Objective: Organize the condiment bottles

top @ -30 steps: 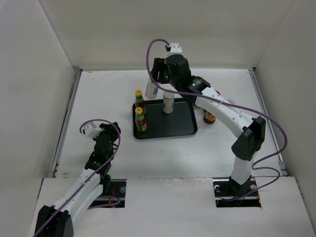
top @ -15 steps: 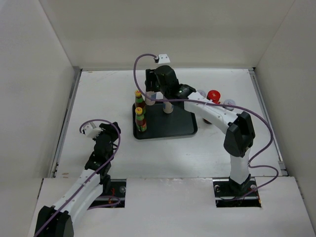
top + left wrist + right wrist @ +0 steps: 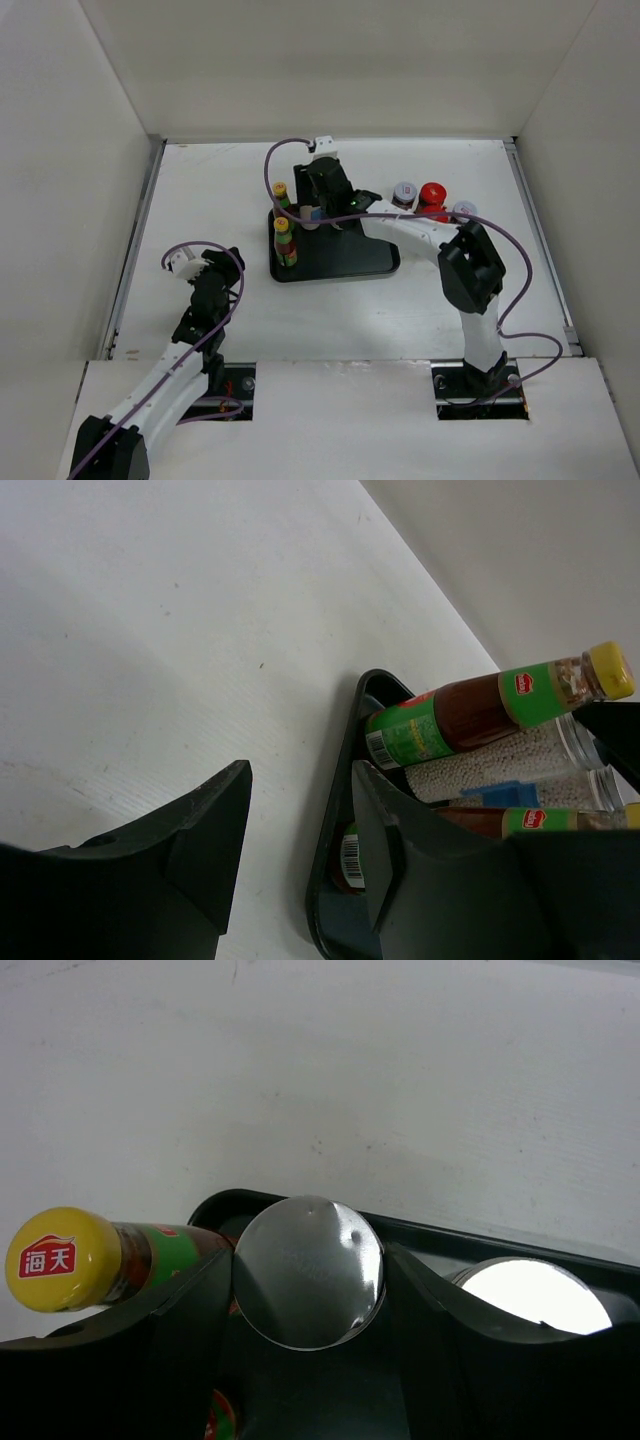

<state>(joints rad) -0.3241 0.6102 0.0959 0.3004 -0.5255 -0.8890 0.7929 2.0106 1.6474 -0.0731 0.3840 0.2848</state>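
Observation:
My right gripper [image 3: 312,208] is shut on a silver-lidded jar [image 3: 308,1285] at the back left of the black tray [image 3: 360,258], with a finger on each side of its lid. Two yellow-capped dark sauce bottles [image 3: 281,194] [image 3: 285,240] stand along the tray's left edge; the cap of one [image 3: 60,1258] is just left of the held jar. A second silver lid [image 3: 530,1298] sits just right of it on the tray. My left gripper [image 3: 225,268] is open and empty, well left of the tray. Its view shows the bottles [image 3: 480,705] and a jar of white granules [image 3: 510,765].
Off the tray, at the back right of the table, stand a silver-lidded jar [image 3: 404,193], a red-lidded jar [image 3: 432,194] and another silver-lidded jar [image 3: 463,210]. White walls close in the table on three sides. The right arm stretches across the tray's back edge.
My right arm has swung left and come down with the silver-lidded jar into the tray's back left corner, uncovering the jars at the back right. The left arm has not moved.

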